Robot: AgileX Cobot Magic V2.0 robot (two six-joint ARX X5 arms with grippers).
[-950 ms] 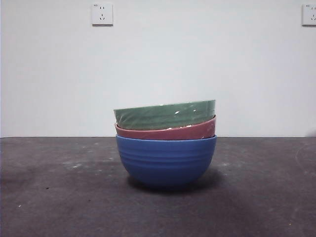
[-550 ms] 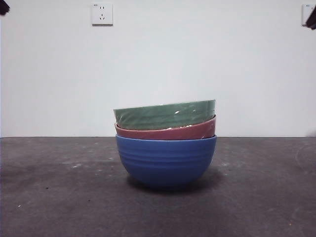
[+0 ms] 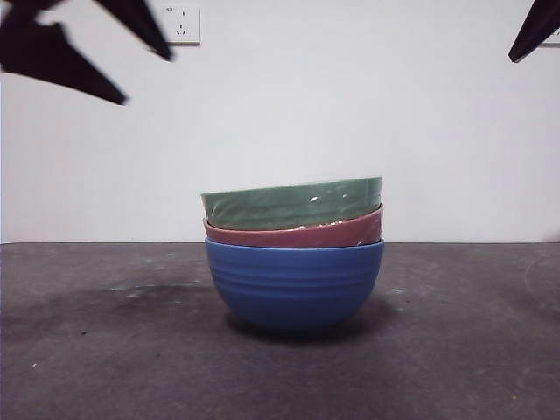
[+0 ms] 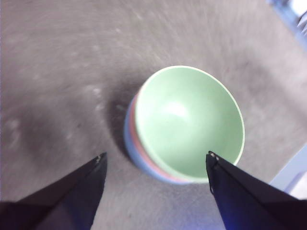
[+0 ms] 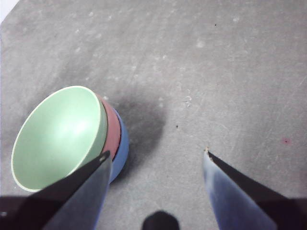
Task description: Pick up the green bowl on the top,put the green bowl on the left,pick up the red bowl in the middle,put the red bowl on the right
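Observation:
The green bowl [image 3: 293,204] tops a stack at the middle of the table, nested in the red bowl [image 3: 295,234], which sits in a blue bowl [image 3: 295,284]. My left gripper [image 3: 147,79] hangs open high up and to the left of the stack. Its wrist view looks down into the green bowl [image 4: 189,122], with the left gripper [image 4: 156,155] empty above it. Only a black tip of my right gripper [image 3: 534,31] shows at the top right corner. In the right wrist view the right gripper [image 5: 156,152] is open and empty, beside the green bowl [image 5: 57,136] and the red bowl [image 5: 112,132].
The dark grey table [image 3: 87,350] stretches to both sides of the stack. A white wall with a socket [image 3: 181,24] stands behind it. A pale object [image 4: 292,177] lies off the table's edge in the left wrist view.
Both arms have come into the front view from the top corners. The left one has dropped much further in. The bowls have not moved.

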